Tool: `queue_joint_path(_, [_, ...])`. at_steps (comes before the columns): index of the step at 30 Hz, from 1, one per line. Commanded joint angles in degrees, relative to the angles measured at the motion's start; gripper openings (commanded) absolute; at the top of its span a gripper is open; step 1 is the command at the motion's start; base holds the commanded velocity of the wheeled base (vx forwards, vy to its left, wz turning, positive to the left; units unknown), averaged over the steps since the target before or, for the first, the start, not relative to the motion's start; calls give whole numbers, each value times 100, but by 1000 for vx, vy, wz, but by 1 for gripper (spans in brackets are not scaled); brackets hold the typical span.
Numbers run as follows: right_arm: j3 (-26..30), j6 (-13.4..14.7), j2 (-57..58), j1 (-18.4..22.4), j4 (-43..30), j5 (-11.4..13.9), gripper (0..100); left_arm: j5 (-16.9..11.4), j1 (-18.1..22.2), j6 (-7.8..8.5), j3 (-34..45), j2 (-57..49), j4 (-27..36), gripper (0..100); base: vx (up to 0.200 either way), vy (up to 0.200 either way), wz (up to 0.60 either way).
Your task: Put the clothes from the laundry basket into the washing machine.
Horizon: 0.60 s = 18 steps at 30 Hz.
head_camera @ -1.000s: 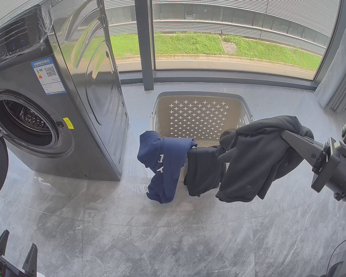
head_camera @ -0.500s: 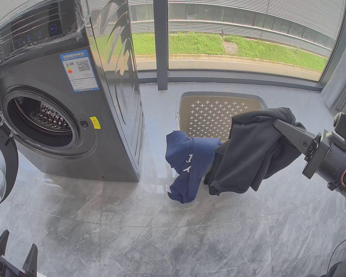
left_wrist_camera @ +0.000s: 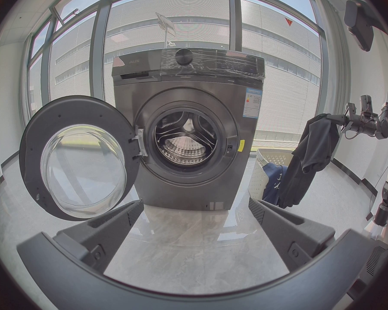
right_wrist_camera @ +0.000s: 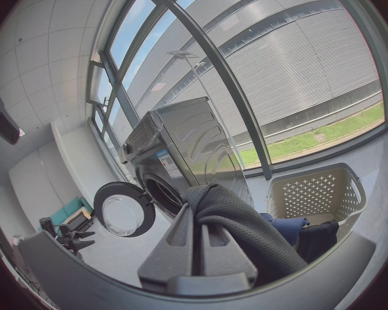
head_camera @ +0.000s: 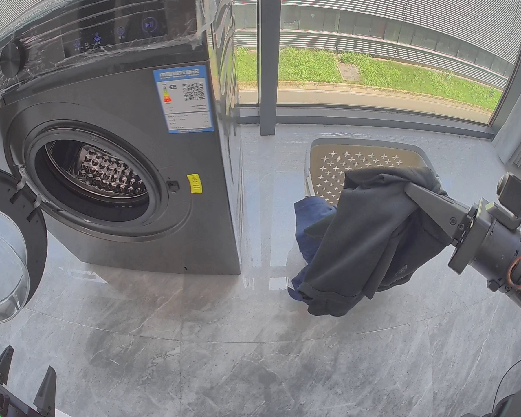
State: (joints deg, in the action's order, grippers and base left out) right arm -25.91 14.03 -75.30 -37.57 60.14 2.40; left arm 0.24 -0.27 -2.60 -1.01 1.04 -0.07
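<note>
Nearest, the left pincer (head_camera: 28, 367) sits low over the grey marble floor (head_camera: 214, 348), fingers apart and empty. Further out the right pincer (head_camera: 415, 193) is clamped on a dark grey cloth garment (head_camera: 364, 244) — it hangs in front of the beige perforated plastic laundry basket (head_camera: 356, 158), whose rim carries a draped navy blue garment (head_camera: 308, 221). To the basket's left stands the grey front-loading washing machine (head_camera: 127, 94), round door (head_camera: 6, 250) swung open
</note>
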Motion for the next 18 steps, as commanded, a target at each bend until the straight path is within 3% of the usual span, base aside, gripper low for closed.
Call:
queue_joint_path(1, [-64, -23, -222, 101, -28, -319, 0, 2, 0, -4, 92, -86, -10, 100, 0, 0, 0])
queue_joint_path(5, [-108, -23, -362, 75, -11, -899, 0, 2, 0, 5, 92, -86, -10, 100, -50, 0, 0])
queue_joint_path(9, [-160, -23, -380, 39, -46, -1207, 0, 2, 0, 5, 92, -86, -1, 100, -200, 0, 0])
queue_joint_path(16, [-160, -6, -389, 31, -63, -1216, 0, 2, 0, 5, 92, -86, -10, 100, -200, 0, 0])
queue_joint_path(18, [-143, -6, -398, 31, -63, -1207, 0, 2, 0, 5, 92, -86, -10, 100, 0, 0, 0])
